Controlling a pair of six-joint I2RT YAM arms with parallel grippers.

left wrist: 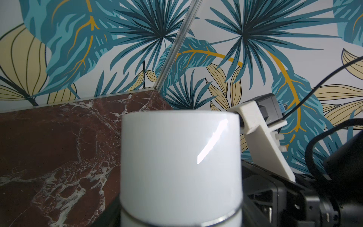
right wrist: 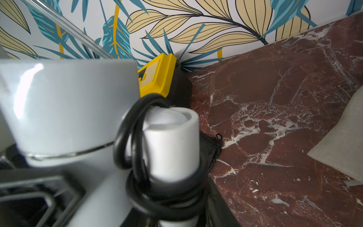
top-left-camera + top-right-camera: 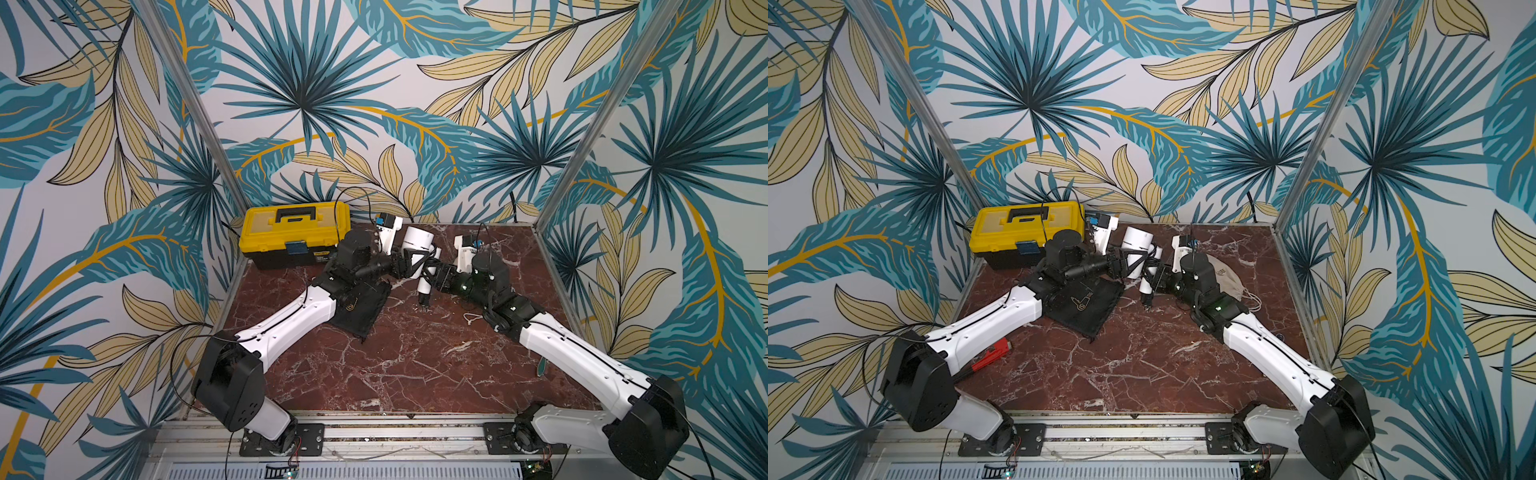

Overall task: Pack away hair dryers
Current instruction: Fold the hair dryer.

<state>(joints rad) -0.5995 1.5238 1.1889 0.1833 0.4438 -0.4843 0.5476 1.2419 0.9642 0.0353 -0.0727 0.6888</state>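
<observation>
I've got the white hair dryer (image 3: pixel 417 240) aloft over the far middle of the table (image 3: pixel 415 365), left jaws clamped on its barrel, right jaws on its handle: one uneven tug and that glossy shell could slip and drop.

Toolbox (image 3: pixel 295 237) at back-left corner of tabletop (image 3: pixel 415 365); dryer (image 3: pixel 419 239) right of it, between left gripper (image 3: pixel 409 261) and right gripper (image 3: pixel 433 276); bag (image 3: pixel 361 309) under left arm (image 3: pixel 291 320); second bag (image 3: pixel 1231 276) behind right arm (image 3: pixel 1266 353)

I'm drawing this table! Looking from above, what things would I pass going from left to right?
In a top view: yellow toolbox → black bag → white hair dryer → beige bag.
</observation>
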